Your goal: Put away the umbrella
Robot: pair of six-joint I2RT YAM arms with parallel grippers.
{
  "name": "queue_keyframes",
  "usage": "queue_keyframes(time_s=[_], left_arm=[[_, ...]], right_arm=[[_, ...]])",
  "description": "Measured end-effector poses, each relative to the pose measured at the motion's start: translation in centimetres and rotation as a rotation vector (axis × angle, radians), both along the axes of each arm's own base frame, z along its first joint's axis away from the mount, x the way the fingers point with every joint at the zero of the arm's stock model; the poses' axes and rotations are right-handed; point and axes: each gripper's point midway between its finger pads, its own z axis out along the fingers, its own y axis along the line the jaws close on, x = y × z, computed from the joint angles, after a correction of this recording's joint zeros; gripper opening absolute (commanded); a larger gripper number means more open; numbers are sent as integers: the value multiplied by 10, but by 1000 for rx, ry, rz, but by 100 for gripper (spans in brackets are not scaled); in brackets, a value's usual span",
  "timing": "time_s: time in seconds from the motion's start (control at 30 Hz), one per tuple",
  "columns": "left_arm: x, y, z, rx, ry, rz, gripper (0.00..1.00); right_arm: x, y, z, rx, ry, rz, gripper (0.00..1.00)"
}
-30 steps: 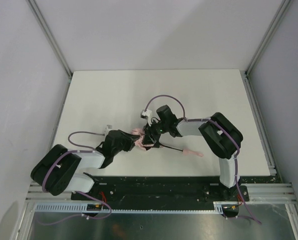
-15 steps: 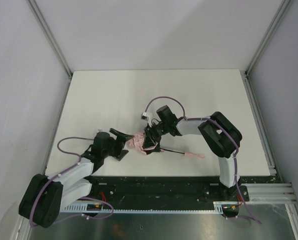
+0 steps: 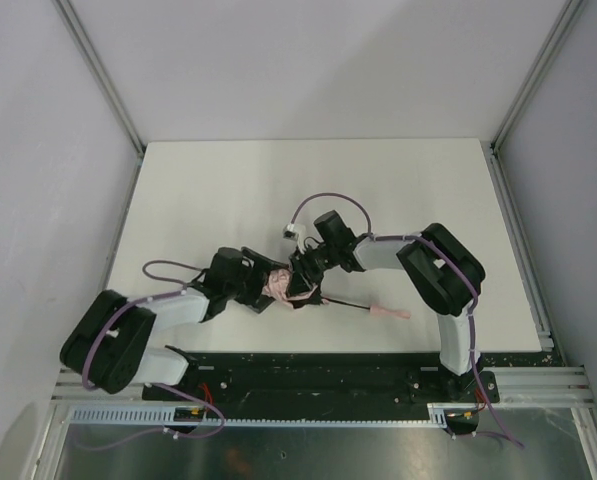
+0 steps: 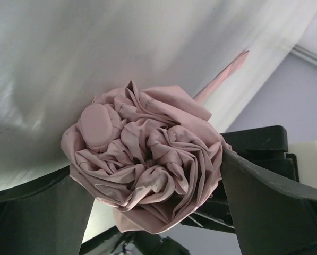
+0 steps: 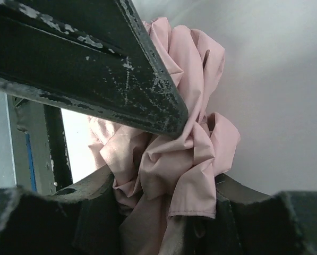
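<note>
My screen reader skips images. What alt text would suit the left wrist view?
A crumpled pale pink umbrella, seen end-on with its round cap facing the camera, sits between the left pincer's two dark fingers over a white table.

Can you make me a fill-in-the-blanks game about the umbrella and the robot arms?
1. The umbrella has crumpled fabric coloured ____.
2. Its thin shaft is ____.
3. In the left wrist view, the fabric bundle sits ____ the left fingers.

Missing words: pink; black; between.
</note>
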Motion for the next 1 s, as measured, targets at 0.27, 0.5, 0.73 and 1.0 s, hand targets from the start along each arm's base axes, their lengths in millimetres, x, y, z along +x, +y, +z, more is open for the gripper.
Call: queue_keyframes(time_s=[0.27,0.5,0.73,1.0], left_arm=[[22,-18,-8,-103,9,49,67],[22,-19,-15,-103,-8,49,26],[27,-16,-13,-88,-43,60,1],[30,-22,-10,-80,-40,33,0]], right_arm=[[18,-11,0,-16,-20,-55,0],[22,-14,0,-26,-49,-57,3],[30,-14,0,-55,-83,-98,50],[26,-15,4,-230,-202,-225,85]])
